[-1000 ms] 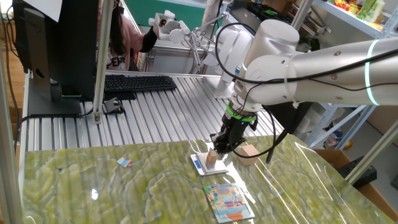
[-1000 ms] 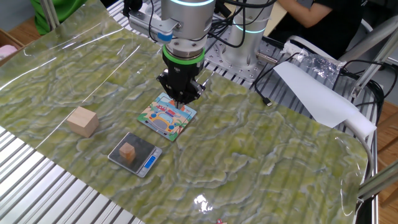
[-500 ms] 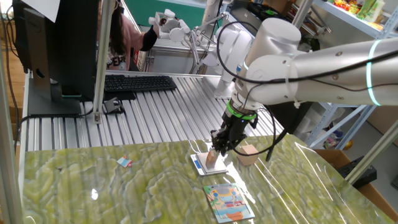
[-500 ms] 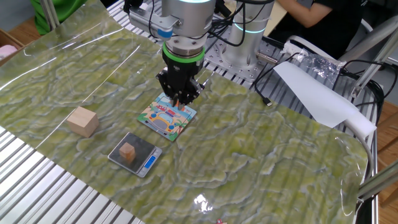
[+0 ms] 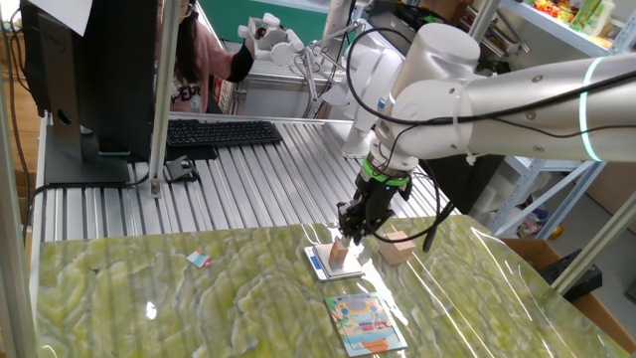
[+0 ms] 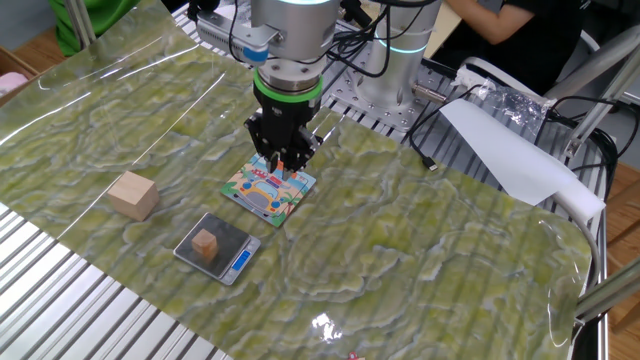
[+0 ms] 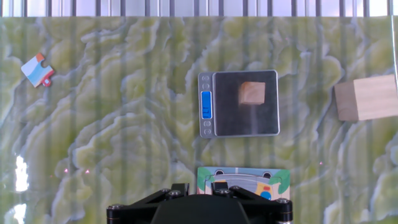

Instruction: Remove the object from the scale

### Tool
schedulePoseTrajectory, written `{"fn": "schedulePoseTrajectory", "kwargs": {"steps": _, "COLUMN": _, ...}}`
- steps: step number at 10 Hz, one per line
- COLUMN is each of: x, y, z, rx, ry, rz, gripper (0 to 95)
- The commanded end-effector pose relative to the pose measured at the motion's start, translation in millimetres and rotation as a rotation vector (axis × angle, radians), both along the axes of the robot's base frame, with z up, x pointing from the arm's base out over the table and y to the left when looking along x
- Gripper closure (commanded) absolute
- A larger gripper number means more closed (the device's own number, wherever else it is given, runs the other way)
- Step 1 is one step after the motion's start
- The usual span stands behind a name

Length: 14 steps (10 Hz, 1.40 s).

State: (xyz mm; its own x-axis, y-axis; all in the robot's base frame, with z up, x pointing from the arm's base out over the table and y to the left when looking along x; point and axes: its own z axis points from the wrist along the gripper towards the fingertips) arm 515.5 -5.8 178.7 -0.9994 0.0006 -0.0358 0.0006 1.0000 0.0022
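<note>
The tiny tan-brown cube (image 6: 205,242) sits on the scale (image 6: 230,238), a thin silvery pad with a blue strip. Both show in the hand view, the cube (image 7: 252,93) on the plate (image 7: 230,121), and in both fixed views, the cube (image 5: 338,253) on the scale (image 5: 320,264). My gripper (image 6: 283,167) hangs above the far edge of the colourful card (image 6: 268,190), well apart from the scale and above table height. It holds nothing. In the hand view its fingertips (image 7: 199,185) show a narrow gap. In one fixed view the gripper (image 5: 348,236) overlaps the scale.
A larger pale tan block (image 6: 133,194) lies on the table beside the scale; it also shows in the hand view (image 7: 367,98). A small coloured puzzle piece (image 7: 38,70) lies far off to the left. Ribbed metal edges border the green mat.
The gripper has shifted slightly to the left and a little upward over the card's far edge. The cube, scale and block have not moved.
</note>
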Motion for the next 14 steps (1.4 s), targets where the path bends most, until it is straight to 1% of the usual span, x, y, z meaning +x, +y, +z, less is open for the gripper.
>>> {"fn": "schedulePoseTrajectory", "kwargs": {"steps": 1, "x": 0.8, "y": 0.3, "z": -0.1, "rx": -0.004, "ry": 0.026, "rz": -0.052, "gripper": 76.0}}
{"fn": "schedulePoseTrajectory", "kwargs": {"steps": 2, "x": 0.9, "y": 0.3, "z": -0.2, "rx": -0.005, "ry": 0.032, "rz": -0.083, "gripper": 76.0}}
{"fn": "schedulePoseTrajectory", "kwargs": {"steps": 3, "x": 0.9, "y": 0.3, "z": -0.2, "rx": -0.005, "ry": 0.031, "rz": -0.110, "gripper": 76.0}}
{"fn": "schedulePoseTrajectory", "kwargs": {"steps": 4, "x": 0.8, "y": 0.4, "z": -0.2, "rx": -0.009, "ry": 0.033, "rz": -0.111, "gripper": 76.0}}
{"fn": "schedulePoseTrajectory", "kwargs": {"steps": 5, "x": 0.9, "y": 0.4, "z": -0.3, "rx": -0.010, "ry": 0.050, "rz": -0.104, "gripper": 76.0}}
{"fn": "schedulePoseTrajectory", "kwargs": {"steps": 7, "x": 1.1, "y": 0.4, "z": -0.3, "rx": -0.012, "ry": 0.032, "rz": -0.091, "gripper": 76.0}}
{"fn": "schedulePoseTrajectory", "kwargs": {"steps": 11, "x": 2.2, "y": 0.0, "z": 0.3, "rx": -0.012, "ry": 0.008, "rz": -0.058, "gripper": 76.0}}
{"fn": "schedulePoseTrajectory", "kwargs": {"steps": 12, "x": 5.2, "y": -1.1, "z": 2.0, "rx": -0.014, "ry": -0.003, "rz": -0.044, "gripper": 76.0}}
{"fn": "schedulePoseTrajectory", "kwargs": {"steps": 14, "x": 14.0, "y": -5.0, "z": 7.2, "rx": -0.013, "ry": 0.000, "rz": -0.029, "gripper": 76.0}}
